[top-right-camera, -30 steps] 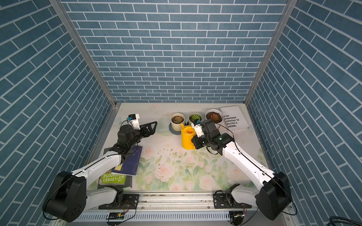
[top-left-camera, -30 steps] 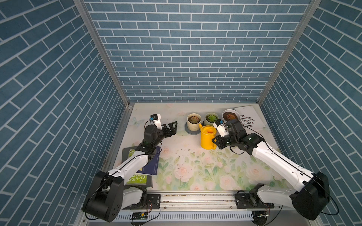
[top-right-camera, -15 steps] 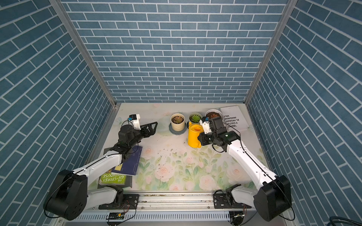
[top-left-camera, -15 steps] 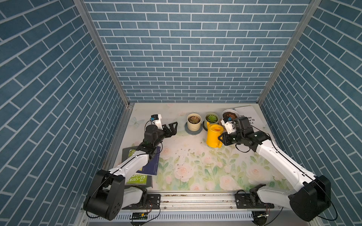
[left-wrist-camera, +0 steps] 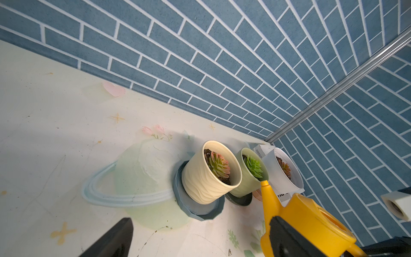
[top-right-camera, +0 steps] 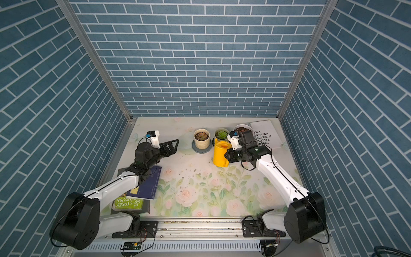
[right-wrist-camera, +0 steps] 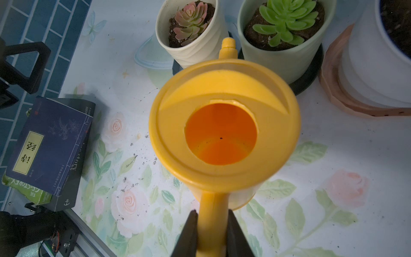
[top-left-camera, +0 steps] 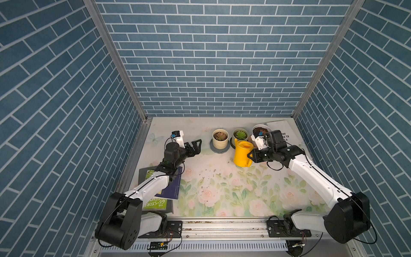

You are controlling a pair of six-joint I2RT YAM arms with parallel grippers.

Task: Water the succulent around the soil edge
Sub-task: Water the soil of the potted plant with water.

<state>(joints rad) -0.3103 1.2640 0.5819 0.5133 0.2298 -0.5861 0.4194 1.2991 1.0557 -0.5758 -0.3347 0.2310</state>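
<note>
Plainly, the hazards run from the left side across. The left gripper hangs open and empty above the tabletop, well apart from the pots, so it poses little threat. Next in the row stand the cream pot and the pale green pot. The spout of the yellow watering can points at the gap between them, so a tilt from here would likely wet the wrong plant or the tabletop. The right gripper is clamped on the can's handle, and a swing toward the back wall could knock the pale green pot, which sits just behind the can. A pour aimed too centrally would land on the rosette rather than the soil edge. The succulent stands at the right end of the row, near the back wall, on a pinkish saucer. It is a reddish-orange rosette in dark crumbly soil, ringed by a wide white rim, and the right wrist partly hides it in both top views
</note>
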